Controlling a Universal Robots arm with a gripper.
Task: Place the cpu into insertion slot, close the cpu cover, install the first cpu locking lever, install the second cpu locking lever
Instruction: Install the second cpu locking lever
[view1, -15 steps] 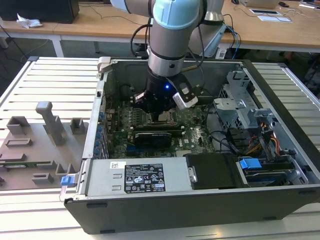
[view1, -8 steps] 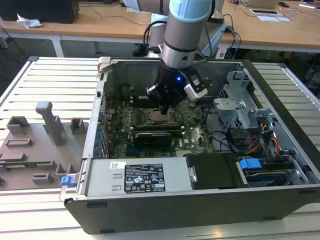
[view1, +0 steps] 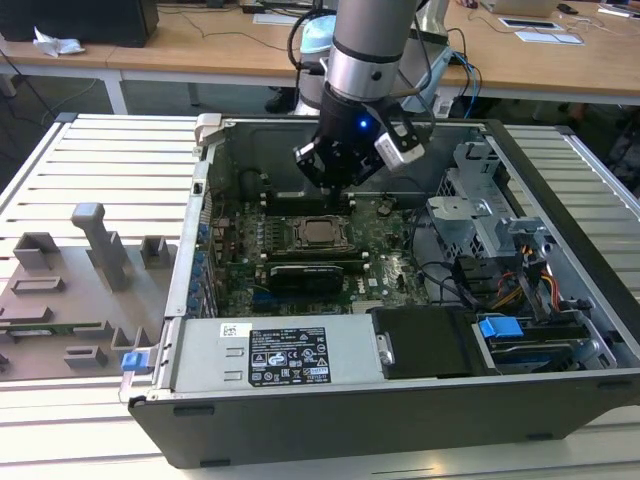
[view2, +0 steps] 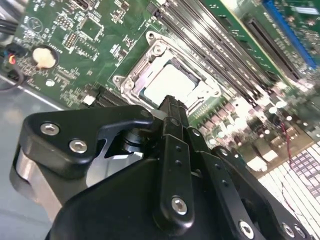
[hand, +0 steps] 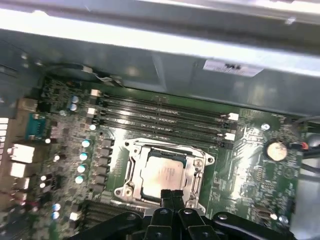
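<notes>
Exterior view: arm reaches down into the open computer case (view1: 560, 400), which lies on a slatted desk (view1: 100, 160). The fingers (view1: 335, 172) hang above the green board (view1: 390, 260), just behind the socket area as that view shows it.

In both wrist views the fingers (view2: 172, 107) are pressed together, tips meeting, nothing between them. They hover close over the near edge of the insertion slot (hand: 167, 175), apart from it as far as I can judge.

The cpu (hand: 162, 175) lies seated in the slot, pale metal top showing through the window of the cpu cover (view2: 200, 87), which appears folded down flat around it. So chip placed, cover apparently closed. Locking levers: cannot make them out with certainty; thin bars along the socket edge may be them.

Risks, as judged:
- Closed tips sit very near the cover frame; a descent slightly off line would land on the cpu top or the frame instead of a lever, and could scratch or load the socket.
- If a lever is pushed without catching its hook, it could spring back up.
- Memory slots (hand: 160, 117) lie just beyond the socket from the fingers; a sideways sweep could strike them.
</notes>
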